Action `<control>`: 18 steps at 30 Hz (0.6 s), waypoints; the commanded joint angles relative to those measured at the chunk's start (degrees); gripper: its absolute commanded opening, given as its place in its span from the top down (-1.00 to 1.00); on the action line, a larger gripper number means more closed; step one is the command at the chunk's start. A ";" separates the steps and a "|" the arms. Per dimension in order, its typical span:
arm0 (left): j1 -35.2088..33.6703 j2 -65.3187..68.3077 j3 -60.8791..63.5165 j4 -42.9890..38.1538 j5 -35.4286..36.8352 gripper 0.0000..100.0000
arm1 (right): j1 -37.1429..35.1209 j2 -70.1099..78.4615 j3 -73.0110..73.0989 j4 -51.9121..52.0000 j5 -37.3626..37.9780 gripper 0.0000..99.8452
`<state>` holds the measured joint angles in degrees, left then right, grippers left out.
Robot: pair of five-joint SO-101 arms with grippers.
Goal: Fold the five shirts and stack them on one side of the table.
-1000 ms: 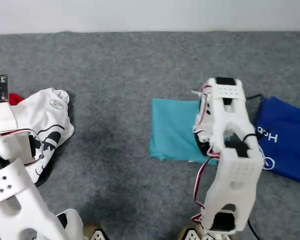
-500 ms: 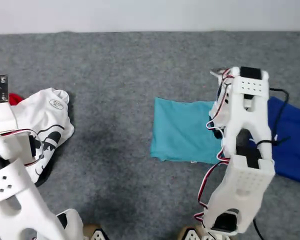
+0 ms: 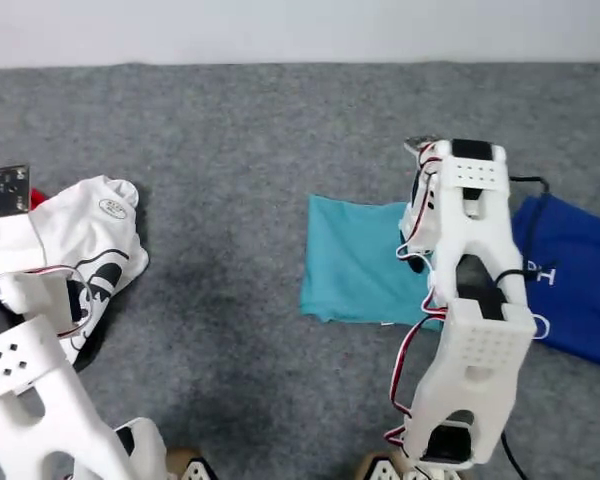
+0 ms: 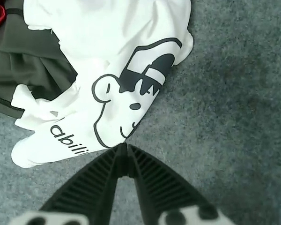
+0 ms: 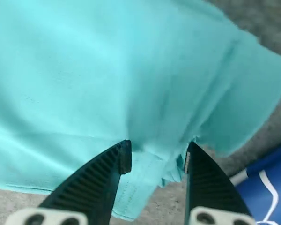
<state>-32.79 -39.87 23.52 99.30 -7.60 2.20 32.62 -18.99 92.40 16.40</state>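
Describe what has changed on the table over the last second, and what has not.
The right hand, open over the teal shirt, swung toward the blue shirt, then partly back. The left arm shifted slightly. The white shirt stayed put.

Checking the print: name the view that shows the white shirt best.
Left wrist view: the white shirt lies crumpled before the left gripper, print facing up. High view: partly behind an arm. Right wrist view faces the teal shirt.
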 commanded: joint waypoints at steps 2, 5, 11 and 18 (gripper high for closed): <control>-0.18 -1.05 -0.22 -0.18 -0.62 0.99 | -2.24 -0.66 -2.73 -0.31 -0.70 0.61; -0.18 -1.05 -0.22 -0.18 -0.62 0.99 | -2.77 -0.66 -4.57 0.84 -0.70 0.66; -0.18 -0.79 -0.22 -0.18 -0.62 0.99 | -2.68 -0.66 -13.19 7.69 -0.70 0.69; -0.09 -0.79 -0.22 -1.85 -0.62 0.99 | -2.59 1.10 -16.44 9.54 -0.70 0.69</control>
<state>-32.88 -39.87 23.52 98.68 -7.60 0.00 33.49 -32.53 100.13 16.40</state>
